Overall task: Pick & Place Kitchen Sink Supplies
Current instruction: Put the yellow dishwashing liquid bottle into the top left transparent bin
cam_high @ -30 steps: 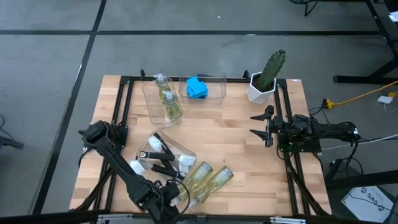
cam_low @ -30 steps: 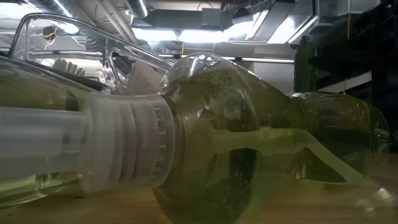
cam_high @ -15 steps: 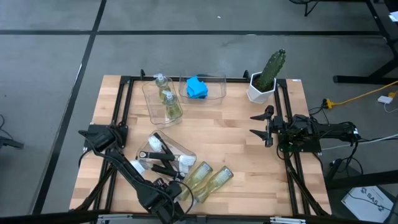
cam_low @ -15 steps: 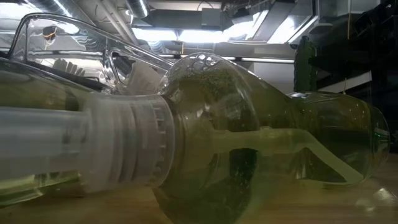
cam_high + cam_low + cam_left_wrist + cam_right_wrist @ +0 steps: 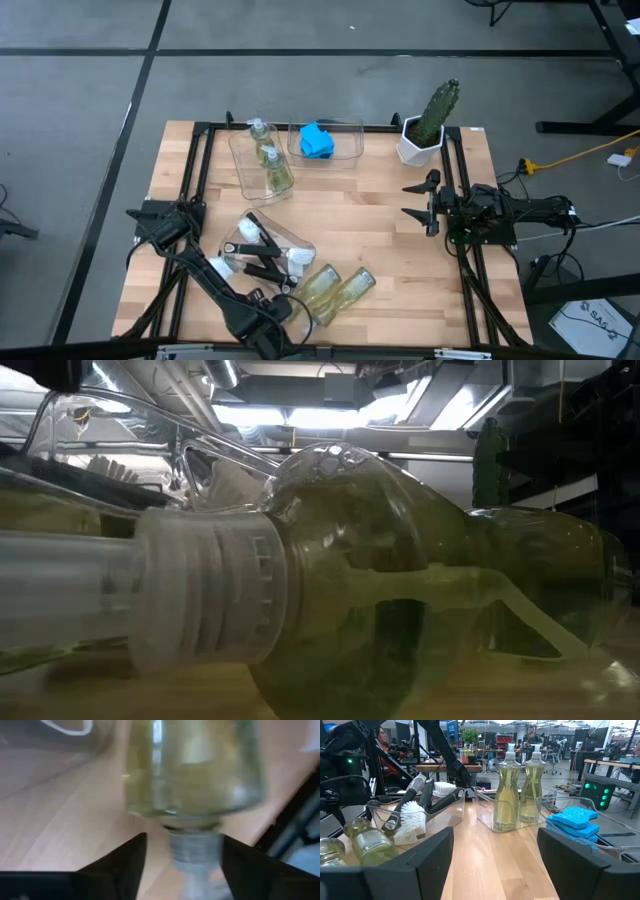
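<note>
On the worktop (image 5: 380, 215), two soap bottles (image 5: 335, 286) lie at six o'clock, the left pincer (image 5: 283, 310) spread around one's neck, while the right pincer (image 5: 418, 203) waits wide at three o'clock.

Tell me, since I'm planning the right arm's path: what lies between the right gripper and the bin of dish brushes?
Only bare table between right gripper and bin of dish brushes, per high view.

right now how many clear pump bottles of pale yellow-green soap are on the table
4. Two clear pump bottles of pale yellow-green soap stand upright in the clear plastic bin at the table's far side. Two lie on their sides on the wood at the near edge, by the left gripper.
</note>
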